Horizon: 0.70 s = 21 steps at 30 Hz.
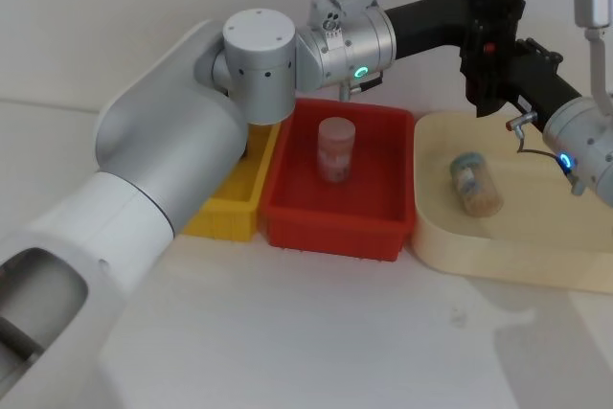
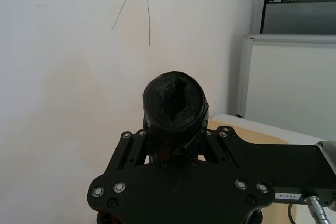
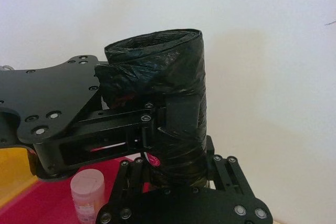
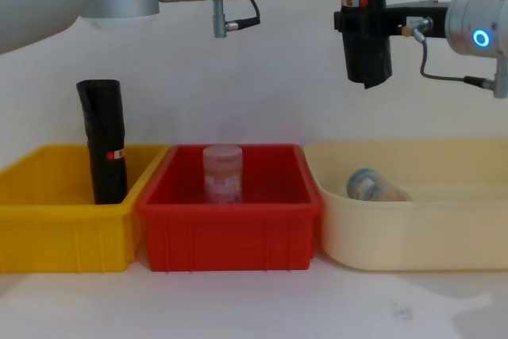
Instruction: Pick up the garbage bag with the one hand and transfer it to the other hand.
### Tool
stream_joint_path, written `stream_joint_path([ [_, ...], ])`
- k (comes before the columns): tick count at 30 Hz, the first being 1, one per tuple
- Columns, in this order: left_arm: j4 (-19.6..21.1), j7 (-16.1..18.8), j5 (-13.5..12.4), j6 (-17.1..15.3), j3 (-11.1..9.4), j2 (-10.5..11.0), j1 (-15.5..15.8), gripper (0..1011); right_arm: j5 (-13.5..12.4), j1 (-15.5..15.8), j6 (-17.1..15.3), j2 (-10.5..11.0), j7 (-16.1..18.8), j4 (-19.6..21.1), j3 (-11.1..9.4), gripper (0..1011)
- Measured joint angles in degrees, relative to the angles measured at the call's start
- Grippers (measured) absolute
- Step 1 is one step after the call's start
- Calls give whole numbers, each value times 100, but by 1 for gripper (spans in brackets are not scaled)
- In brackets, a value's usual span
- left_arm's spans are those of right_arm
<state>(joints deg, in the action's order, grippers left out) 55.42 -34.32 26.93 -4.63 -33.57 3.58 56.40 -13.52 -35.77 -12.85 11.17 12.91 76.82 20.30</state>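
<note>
Sitting side by side in a row on the white table [image 4: 254, 307]: yellow bin [image 4: 48, 220], red bin [image 4: 230, 228], cream tray [image 4: 413, 228]; red bin touching the yellow bin on one side and lying just beside the cream tray on the other. Standing upright in the yellow bin: a second black roll [image 4: 104, 140] with a small red-and-white label band, rising well above the rim. Standing upright in the middle of the red bin: a small pinkish jar [image 4: 223, 173]. Lying on its side in the cream tray: another small jar [image 1: 475, 184] with a pale lid; contents looking tan.
</note>
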Motion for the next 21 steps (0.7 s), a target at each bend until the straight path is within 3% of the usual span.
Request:
stream_joint_path([
  [5,0,-1,-1,0,0,0,0,447,1,-3,3,-2,-1,-3,-1,540],
  [21,0,0,-1,0,0,0,0,943,58,48,56,5,-82,33,-62,538],
])
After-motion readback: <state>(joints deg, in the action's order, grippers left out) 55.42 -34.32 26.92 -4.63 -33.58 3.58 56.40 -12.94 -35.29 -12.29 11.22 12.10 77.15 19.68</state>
